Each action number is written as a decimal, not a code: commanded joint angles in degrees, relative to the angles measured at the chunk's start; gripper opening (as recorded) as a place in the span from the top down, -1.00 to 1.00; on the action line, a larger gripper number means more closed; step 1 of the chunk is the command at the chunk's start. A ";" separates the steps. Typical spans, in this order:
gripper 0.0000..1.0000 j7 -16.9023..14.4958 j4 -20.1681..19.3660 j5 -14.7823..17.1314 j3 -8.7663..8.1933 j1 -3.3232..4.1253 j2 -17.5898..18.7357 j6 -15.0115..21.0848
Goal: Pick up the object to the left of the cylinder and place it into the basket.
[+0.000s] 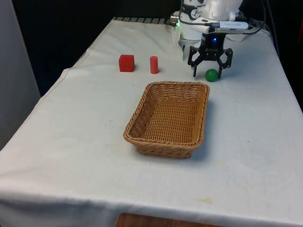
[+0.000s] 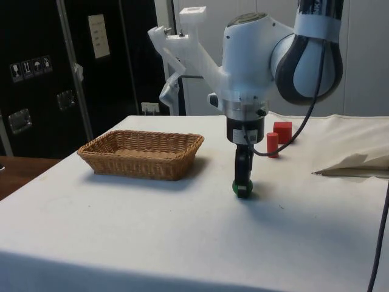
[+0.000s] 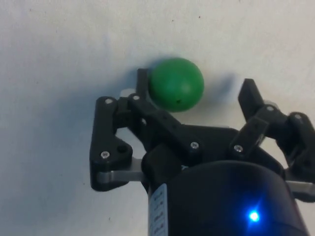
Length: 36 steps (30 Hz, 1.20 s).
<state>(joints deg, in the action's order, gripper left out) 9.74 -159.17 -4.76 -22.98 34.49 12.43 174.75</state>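
your task's thing is the red cube (image 1: 126, 63), sitting on the white-clothed desk (image 1: 71, 142) just to the front view's left of the upright red cylinder (image 1: 154, 65), near it but not touching. in the side view you see the cube (image 2: 282, 130) just behind the cylinder (image 2: 272, 144), both beyond the arm. nothing is touching the cube.

the wicker basket (image 1: 142, 137) lies nearer the camera than the pair in the front view, on bare cloth, with nothing inside it that you can see.

your claw (image 1: 209, 69) is well apart from the cube, off to the front view's right of the cylinder, lowered over a green ball (image 1: 211, 74). in the wrist view the claw (image 3: 197, 88) stands wide open with the ball (image 3: 176, 84) between its fingers (one finger touching or nearly touching it, the other well clear), so it has hold of nothing. the side view shows the claw (image 2: 243, 185) down at the cloth with the ball (image 2: 238, 188) at its tips.
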 commanded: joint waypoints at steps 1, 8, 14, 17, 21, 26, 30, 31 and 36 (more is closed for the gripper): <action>-0.57 0.00 -0.23 0.17 0.23 -0.11 -0.34 0.11; 0.96 0.00 -0.23 0.06 0.11 -0.06 -0.40 0.00; 1.00 0.00 0.00 0.00 0.00 0.00 -0.06 0.00; 1.00 0.00 -0.17 0.00 0.06 0.00 -0.34 -0.06; 1.00 -0.06 0.06 -0.06 -0.06 -0.06 -0.40 -0.29; 1.00 -0.52 0.69 -0.23 -0.52 -0.29 -0.92 -1.09; 1.00 -0.86 1.03 0.00 -0.52 -0.52 -0.97 -0.80; 1.00 -1.26 1.43 -0.23 -0.86 -0.69 -1.55 -1.89; 1.00 -1.83 2.46 -0.17 -1.03 -1.20 -2.12 -3.09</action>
<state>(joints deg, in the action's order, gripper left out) 7.96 -156.76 -4.76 -23.78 33.29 10.54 172.06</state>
